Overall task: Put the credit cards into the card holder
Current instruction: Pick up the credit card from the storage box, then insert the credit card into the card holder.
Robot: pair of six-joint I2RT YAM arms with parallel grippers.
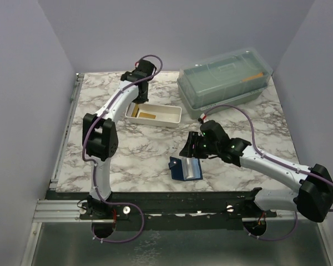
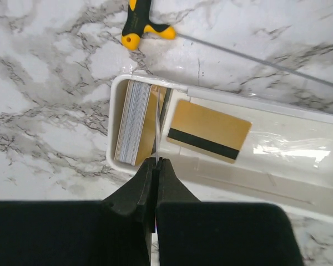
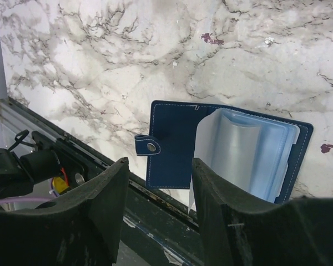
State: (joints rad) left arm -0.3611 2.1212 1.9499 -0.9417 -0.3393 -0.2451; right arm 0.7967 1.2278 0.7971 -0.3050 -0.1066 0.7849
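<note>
Pinching one credit card (image 2: 156,133) edge-on, the left claw (image 2: 156,163) sits clenched over the white tray (image 2: 266,185), beside the card stack (image 2: 132,124). Right claw (image 3: 160,172) hangs released above the open card holder (image 3: 172,130) on the counter (image 3: 100,66).

The left gripper (image 2: 156,164) pinched a single card (image 2: 156,133) edge-on at the left end of the white tray (image 2: 305,166), just beside a stack of cards (image 2: 134,122) standing on edge — a gold card (image 2: 209,131) with a black stripe lay flat alongside. Beyond the tray's far rim lay a yellow-handled tool (image 2: 146,25).
</note>
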